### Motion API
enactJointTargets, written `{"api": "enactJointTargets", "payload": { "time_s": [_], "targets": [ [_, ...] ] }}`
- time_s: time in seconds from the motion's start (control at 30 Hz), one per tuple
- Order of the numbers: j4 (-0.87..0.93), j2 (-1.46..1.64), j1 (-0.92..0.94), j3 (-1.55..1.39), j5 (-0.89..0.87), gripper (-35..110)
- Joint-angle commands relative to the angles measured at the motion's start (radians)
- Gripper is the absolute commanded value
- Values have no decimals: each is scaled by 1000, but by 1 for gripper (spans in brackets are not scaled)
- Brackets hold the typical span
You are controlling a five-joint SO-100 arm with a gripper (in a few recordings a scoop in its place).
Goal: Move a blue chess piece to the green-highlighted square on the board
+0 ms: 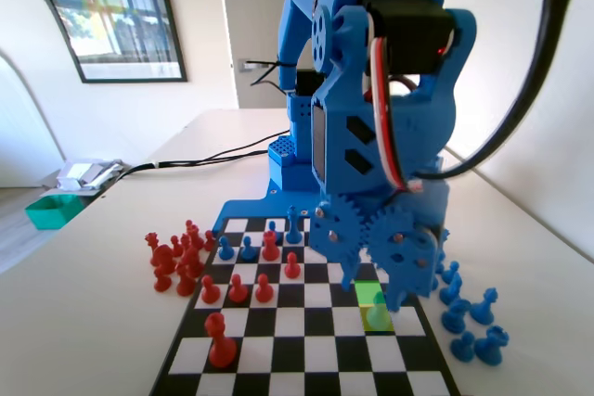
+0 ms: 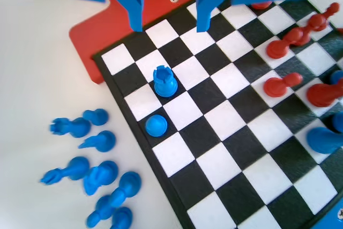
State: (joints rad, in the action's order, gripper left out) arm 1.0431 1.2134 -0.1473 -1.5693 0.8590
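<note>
The board (image 1: 306, 322) lies flat on the pale table (image 1: 93, 303), black and white squares inside a black edge. In the fixed view the blue arm rises at its far end, and the gripper (image 1: 379, 294) hangs low over the right side of the board, its tips just above the green-highlighted square (image 1: 373, 306). A teal-tinted rounded shape sits on the yellow-highlighted square next to it, in plain view. In the wrist view the gripper (image 2: 170, 25) has its two jaws parted with bare board between them, grasping nothing. Below them stands a blue rook (image 2: 165, 81) on a black square, and on the next black square diagonally toward the board's edge stands the blue chess piece (image 2: 156, 125), upright and apart from both jaws. Red pieces (image 1: 181, 257) cluster off the board's left edge in the fixed view, with others on its squares. Spare blue pieces (image 2: 94, 175) stand upright on the table beside the board
</note>
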Motion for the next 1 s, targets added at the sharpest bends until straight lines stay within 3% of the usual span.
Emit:
{"api": "enactJointTargets", "payload": {
  "time_s": [0.0, 0.97],
  "targets": [
    [-23, 21, -29, 5, 2, 15],
    [-149, -86, -77, -75, -12, 15]
  ]
}}
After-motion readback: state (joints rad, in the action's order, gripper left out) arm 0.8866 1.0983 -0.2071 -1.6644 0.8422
